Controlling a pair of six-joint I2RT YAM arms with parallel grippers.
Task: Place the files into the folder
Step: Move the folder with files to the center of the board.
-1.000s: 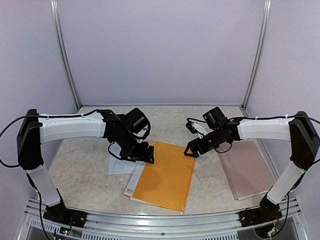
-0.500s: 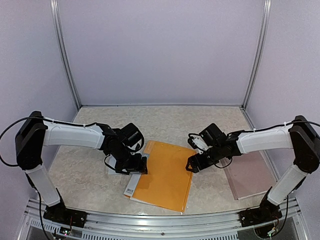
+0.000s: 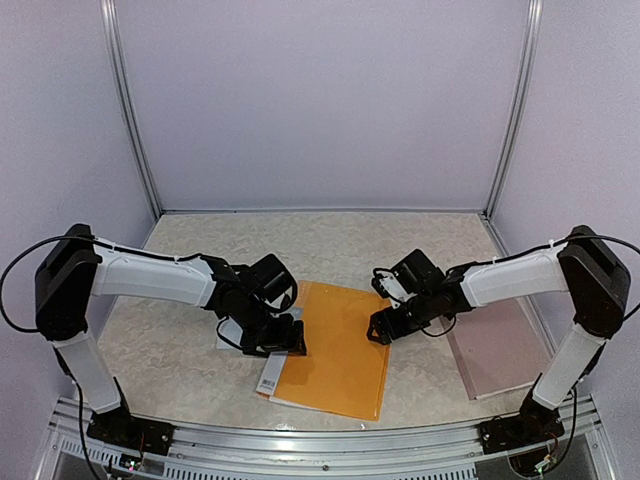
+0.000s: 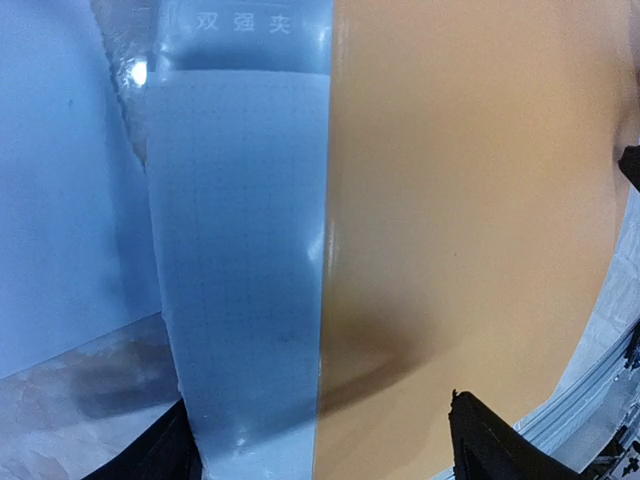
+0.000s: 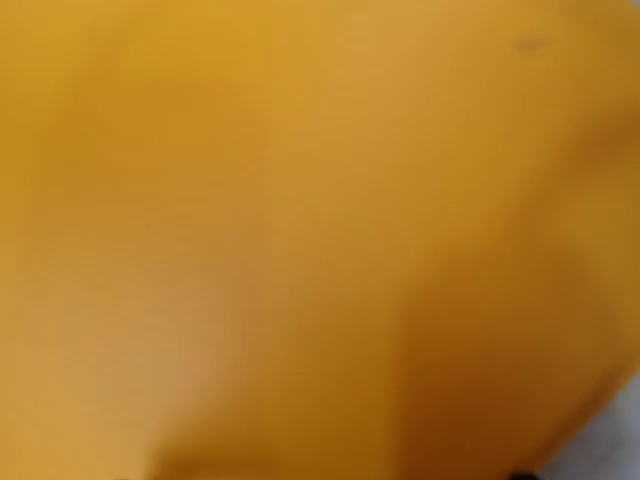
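Top external: flat, closed, orange-yellow folder (image 3: 335, 360), white along its spine edge

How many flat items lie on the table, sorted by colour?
Orange-yellow folder: 1
Pinkish-brown board: 1
White paper patch: 1 (mostly hidden under the left arm; the number of sheets cannot be told)
Total: 3
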